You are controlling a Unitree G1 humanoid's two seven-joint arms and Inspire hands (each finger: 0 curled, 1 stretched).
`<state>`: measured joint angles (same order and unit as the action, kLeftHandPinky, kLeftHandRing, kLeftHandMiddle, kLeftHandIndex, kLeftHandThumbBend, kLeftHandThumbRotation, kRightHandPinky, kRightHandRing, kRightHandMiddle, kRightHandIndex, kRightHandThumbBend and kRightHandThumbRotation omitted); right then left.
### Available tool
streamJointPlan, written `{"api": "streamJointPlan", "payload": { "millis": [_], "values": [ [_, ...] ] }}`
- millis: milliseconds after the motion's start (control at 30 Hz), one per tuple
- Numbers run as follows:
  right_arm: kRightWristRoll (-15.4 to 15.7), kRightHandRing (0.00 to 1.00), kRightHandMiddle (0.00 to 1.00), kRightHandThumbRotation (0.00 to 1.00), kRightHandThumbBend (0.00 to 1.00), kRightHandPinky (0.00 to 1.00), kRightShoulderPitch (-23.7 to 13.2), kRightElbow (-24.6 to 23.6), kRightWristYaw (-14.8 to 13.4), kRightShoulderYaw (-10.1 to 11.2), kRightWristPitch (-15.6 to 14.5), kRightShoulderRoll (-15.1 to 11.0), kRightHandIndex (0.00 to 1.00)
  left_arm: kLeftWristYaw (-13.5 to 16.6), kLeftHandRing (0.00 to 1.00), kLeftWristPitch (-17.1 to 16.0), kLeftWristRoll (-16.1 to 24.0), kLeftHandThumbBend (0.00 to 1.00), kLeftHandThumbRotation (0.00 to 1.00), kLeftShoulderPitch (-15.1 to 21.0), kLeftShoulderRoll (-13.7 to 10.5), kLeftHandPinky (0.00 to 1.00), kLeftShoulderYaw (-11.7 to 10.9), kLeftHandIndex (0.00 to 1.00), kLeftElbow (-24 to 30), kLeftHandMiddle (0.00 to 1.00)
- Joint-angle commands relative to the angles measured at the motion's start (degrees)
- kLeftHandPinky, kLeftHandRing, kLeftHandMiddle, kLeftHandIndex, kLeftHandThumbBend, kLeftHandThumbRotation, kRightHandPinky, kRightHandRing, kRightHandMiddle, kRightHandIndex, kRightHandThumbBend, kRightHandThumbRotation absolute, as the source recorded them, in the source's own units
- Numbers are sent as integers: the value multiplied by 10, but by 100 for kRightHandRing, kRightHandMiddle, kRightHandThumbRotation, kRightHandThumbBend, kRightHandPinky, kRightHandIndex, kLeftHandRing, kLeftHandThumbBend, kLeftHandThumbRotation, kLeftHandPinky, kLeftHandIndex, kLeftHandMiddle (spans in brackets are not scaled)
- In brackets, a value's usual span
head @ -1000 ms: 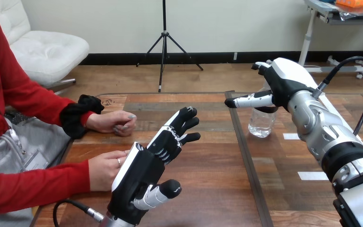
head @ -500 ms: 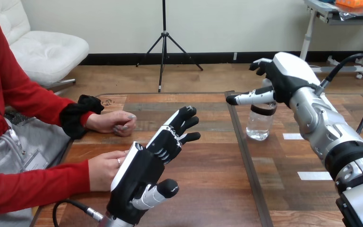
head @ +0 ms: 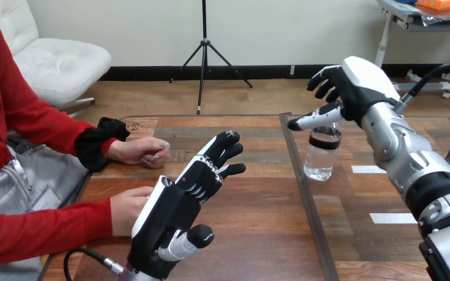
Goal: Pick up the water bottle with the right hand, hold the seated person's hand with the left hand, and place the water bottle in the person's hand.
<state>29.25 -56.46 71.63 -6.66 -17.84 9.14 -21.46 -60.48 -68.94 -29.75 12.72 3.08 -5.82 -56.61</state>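
A clear water bottle (head: 321, 153) with a dark band near its top stands upright on the table right of the centre seam. My right hand (head: 343, 96) hovers open just above and behind the bottle's top, thumb pointing left, nothing held. My left hand (head: 179, 205) is open at the front left, fingers stretched forward. The person's nearer hand (head: 128, 209) rests on the table right beside my left hand's back; whether they touch I cannot tell. The person's farther hand (head: 139, 151) lies loosely closed on the table.
The wooden table (head: 252, 234) has a seam running front to back at its middle. White tape marks (head: 390, 218) lie on its right half. The person sits at the left edge, red sleeves along the table's side.
My right hand has barely moved. The bottle has moved slightly toward the front. My left hand has stayed nearly still.
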Motion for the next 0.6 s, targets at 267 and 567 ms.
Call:
{"api": "streamJointPlan", "payload": {
  "millis": [267, 567],
  "values": [
    [-24, 28, 42, 0, 98, 21, 14, 29, 40, 14, -10, 3, 55, -73, 93, 13, -63, 100, 73, 16, 7, 85, -32, 92, 21, 94],
    [-27, 25, 35, 0, 95, 19, 24, 26, 52, 16, 1, -1, 48, -100, 92, 20, -78, 100, 73, 22, 12, 84, -52, 92, 18, 94]
  ]
}}
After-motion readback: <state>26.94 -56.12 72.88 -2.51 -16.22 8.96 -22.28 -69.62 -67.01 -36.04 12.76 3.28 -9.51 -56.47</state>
